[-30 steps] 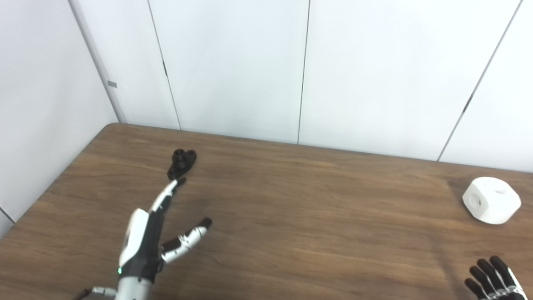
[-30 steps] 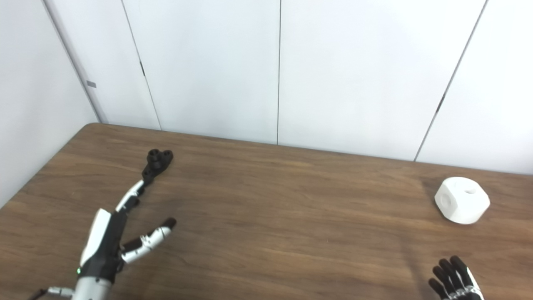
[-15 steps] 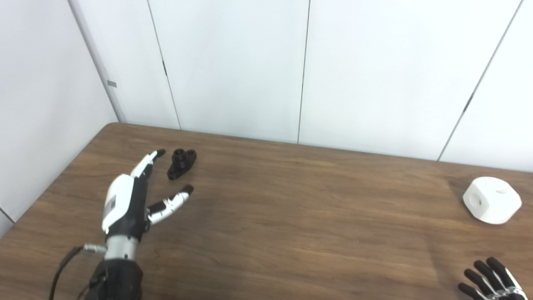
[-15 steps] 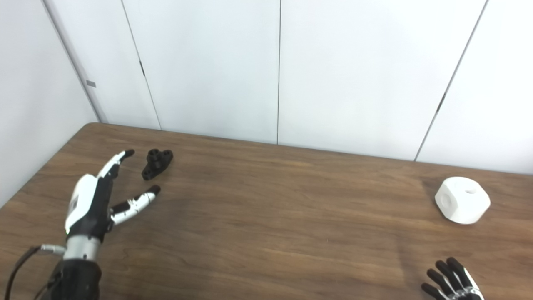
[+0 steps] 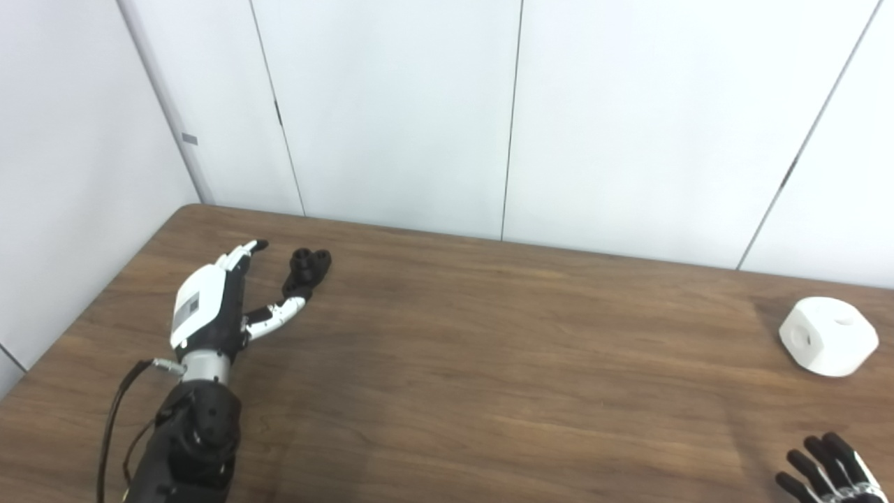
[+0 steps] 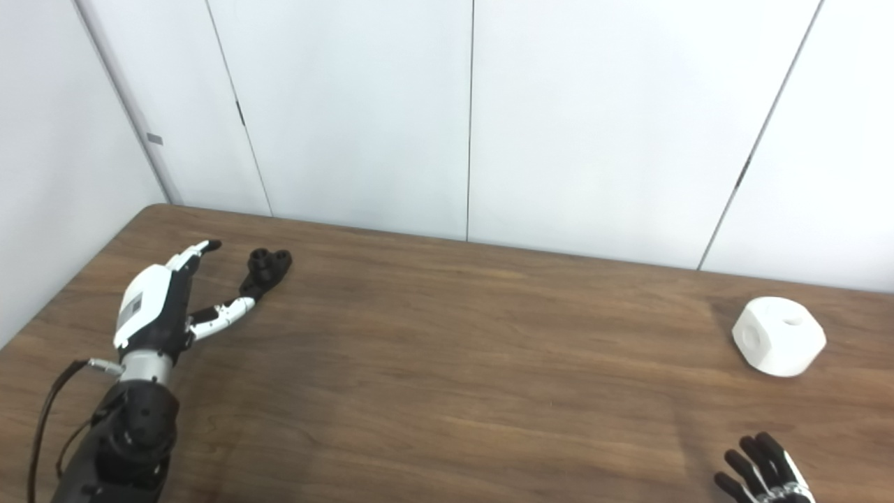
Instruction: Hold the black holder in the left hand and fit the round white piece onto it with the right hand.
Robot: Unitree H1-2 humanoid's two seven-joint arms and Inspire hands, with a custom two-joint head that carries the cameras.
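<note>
My left hand (image 5: 209,307) is out over the far left part of the wooden table (image 5: 489,363), spread wide and holding nothing. Its fingers (image 5: 241,250) point toward 1 o'clock, and the thumb (image 5: 279,311) splays off to the right of them. The black holder (image 5: 305,269) lies flat on the table just beyond the thumb, at about 1 o'clock from my palm. The thumb tip reaches the near end of the holder; from here I cannot tell whether it touches. The fingers pass on the holder's left side, so the part sits in the gap between thumb and fingers, with nothing closed around it.

The round white piece (image 5: 828,337) rests on the table far over at 3 o'clock, near the right edge and well apart from the holder. It is a chunky faceted block with round holes in its faces.

My right hand (image 5: 827,475) only shows its dark fingertips at the bottom right corner, around 5 o'clock. They are fanned apart and hold nothing, with the white piece lying beyond them toward 12 o'clock and clear of them.
</note>
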